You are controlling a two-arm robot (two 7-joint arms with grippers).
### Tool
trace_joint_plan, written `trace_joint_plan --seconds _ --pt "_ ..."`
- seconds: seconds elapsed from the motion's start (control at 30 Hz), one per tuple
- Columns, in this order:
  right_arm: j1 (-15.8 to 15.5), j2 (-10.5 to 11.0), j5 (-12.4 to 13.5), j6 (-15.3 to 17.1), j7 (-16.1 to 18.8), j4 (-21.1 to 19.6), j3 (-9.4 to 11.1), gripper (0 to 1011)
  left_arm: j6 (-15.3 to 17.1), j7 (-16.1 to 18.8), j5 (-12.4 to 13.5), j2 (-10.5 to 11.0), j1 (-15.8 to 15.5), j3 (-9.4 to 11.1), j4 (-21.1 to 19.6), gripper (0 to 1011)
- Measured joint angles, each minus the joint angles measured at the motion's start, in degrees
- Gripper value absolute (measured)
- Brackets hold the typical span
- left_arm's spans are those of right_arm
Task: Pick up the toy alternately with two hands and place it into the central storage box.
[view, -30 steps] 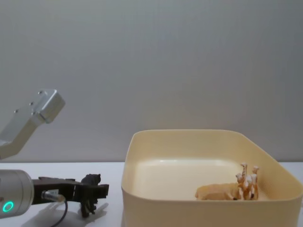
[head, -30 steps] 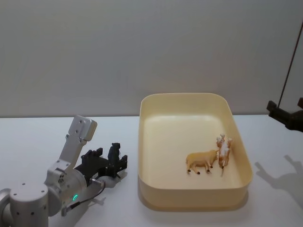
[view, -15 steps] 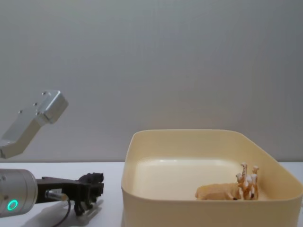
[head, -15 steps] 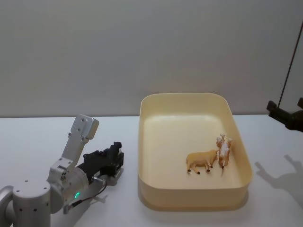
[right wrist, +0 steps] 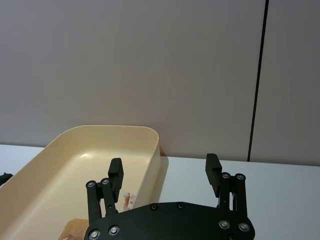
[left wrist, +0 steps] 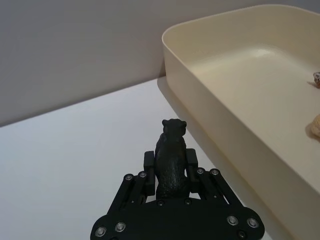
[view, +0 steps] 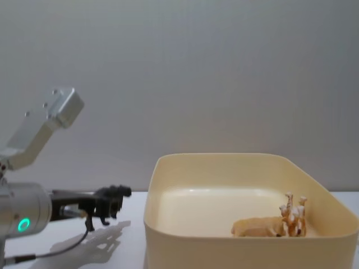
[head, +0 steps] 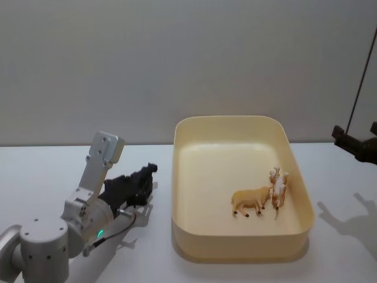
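A white bench (head: 47, 171) runs across the scene below a plain grey wall (head: 177, 59). On it, right of centre, stands the storage box (head: 235, 127), a cream-yellow tub with rounded corners. Inside it, toward its right side, lie two toys touching each other: a tan animal (head: 250, 200) and, just to its right, a brown-and-white animal (head: 278, 187) that seems to lie with its legs up, as the chest view suggests, though its exact kind is hard to make out.

The left arm (head: 41, 250), silver with a green light ring on its wrist, reaches in from the lower left. Its left gripper (head: 141, 181) hangs above the bench just left of the box, clear of the surface in the chest view, with a shadow beneath it. It is clamped on a small black animal toy (left wrist: 171, 162), which sits between the two black fingers (left wrist: 148, 162) with its head pointing forward, away from the wrist. The toy is outside the box, near its left wall and below the level of the rim.

The right gripper (right wrist: 165, 176) waits off to the right of the box, raised above the bench, its fingers spread apart with nothing between them.
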Motion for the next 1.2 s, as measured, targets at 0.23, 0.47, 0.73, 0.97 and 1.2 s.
trace_joint_plan --seconds 0.23,0.47,0.73,0.97,1.2 --pt "0.0 0.0 0.0 0.0 0.0 0.0 0.0 1001 -0.5 1.7 1.8 -0.4 -0.7 -0.1 -1.8 328" --pt "0.0 0.0 0.0 0.0 0.0 0.0 0.0 1001 -0.8 0.4 4.4 -1.1 -2.4 -0.1 -2.7 328" --pt "0.0 0.0 0.0 0.0 0.0 0.0 0.0 1001 -1.0 -4.7 7.2 -1.9 -4.9 0.1 -2.2 328" --pt "0.0 0.0 0.0 0.0 0.0 0.0 0.0 1001 -1.4 -9.8 9.6 -2.8 -7.2 0.4 -0.7 328" --pt "0.0 0.0 0.0 0.0 0.0 0.0 0.0 1001 -2.8 -15.8 12.9 -4.4 -10.7 1.1 2.3 328"
